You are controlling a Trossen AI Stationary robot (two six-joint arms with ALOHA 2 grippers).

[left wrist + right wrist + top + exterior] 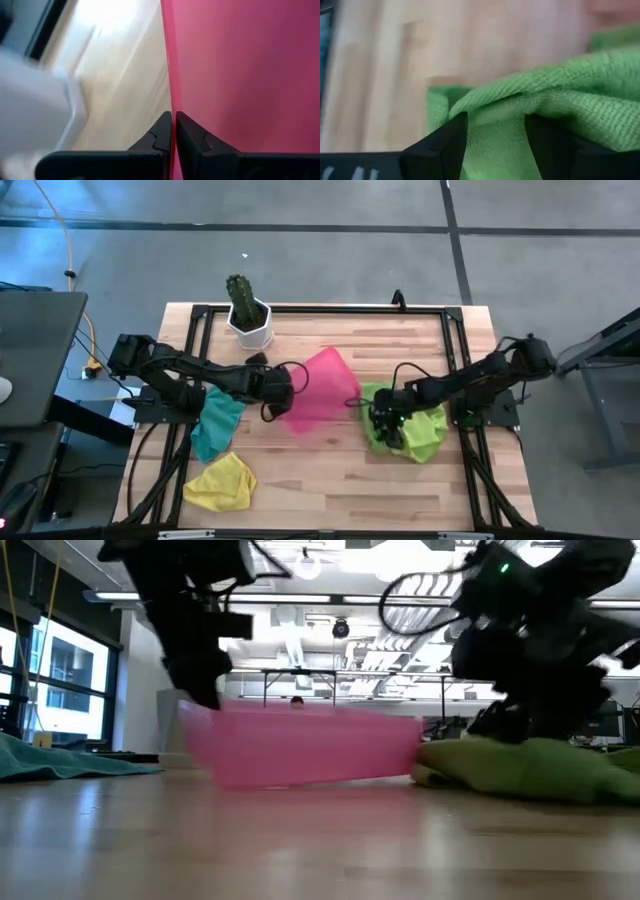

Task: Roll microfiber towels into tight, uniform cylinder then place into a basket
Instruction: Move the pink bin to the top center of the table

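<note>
Partly hidden: green towel (425, 435) under right end effector (388, 428)

No readable text, labels, brands or numbers on anything in any view.

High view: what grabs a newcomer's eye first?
The pink basket at table centre, its rim pinched by the shut left gripper and one end tipped up. Right of it, the open right gripper straddles a fold of lime green towel.
</note>
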